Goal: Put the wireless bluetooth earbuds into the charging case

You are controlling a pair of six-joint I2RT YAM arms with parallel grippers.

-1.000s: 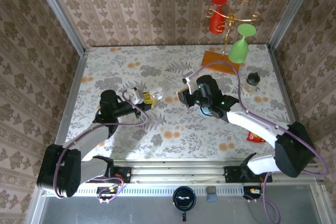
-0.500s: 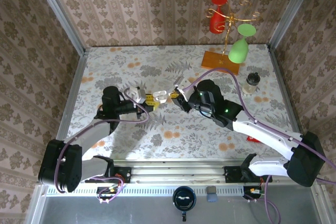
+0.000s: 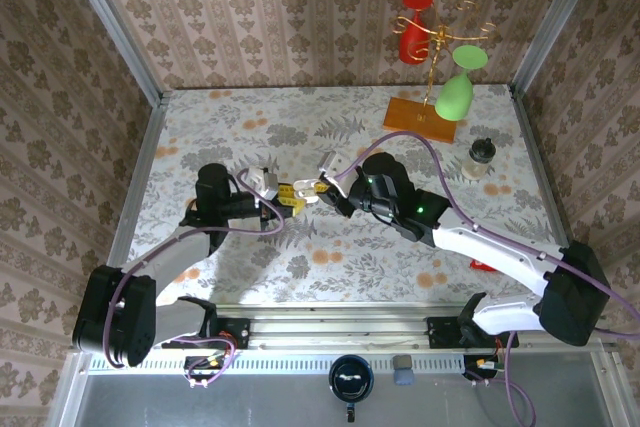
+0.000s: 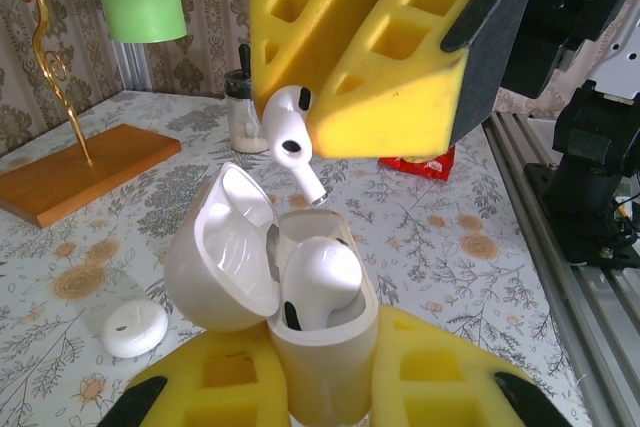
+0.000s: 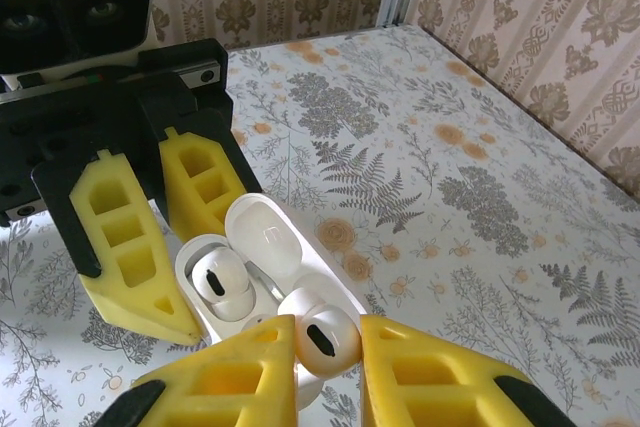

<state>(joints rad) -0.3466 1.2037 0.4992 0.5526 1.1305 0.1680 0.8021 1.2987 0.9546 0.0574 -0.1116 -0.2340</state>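
Observation:
My left gripper (image 4: 325, 392) is shut on the body of the white charging case (image 4: 330, 347), held upright with its lid (image 4: 222, 247) swung open to the left. One earbud (image 4: 320, 277) sits in a slot of the case. A second earbud (image 4: 287, 137) hangs stem-down just above the open case, pinched between the yellow pads of my right gripper (image 5: 325, 357). In the right wrist view that held earbud (image 5: 322, 337) is right over the case's free slot, beside the seated earbud (image 5: 218, 279). From above, the two grippers (image 3: 288, 195) (image 3: 320, 185) meet tip to tip at mid-table.
A small white oval piece (image 4: 135, 330) lies on the table left of the case. A gold stand on a wooden base (image 3: 420, 112) with a red and a green glass stands back right, with a small jar (image 3: 481, 157) beside it. A red packet (image 3: 485, 262) lies front right.
My right gripper has moved left with the earbud, from apart to directly over the open case. The left gripper has shifted only slightly with the case.

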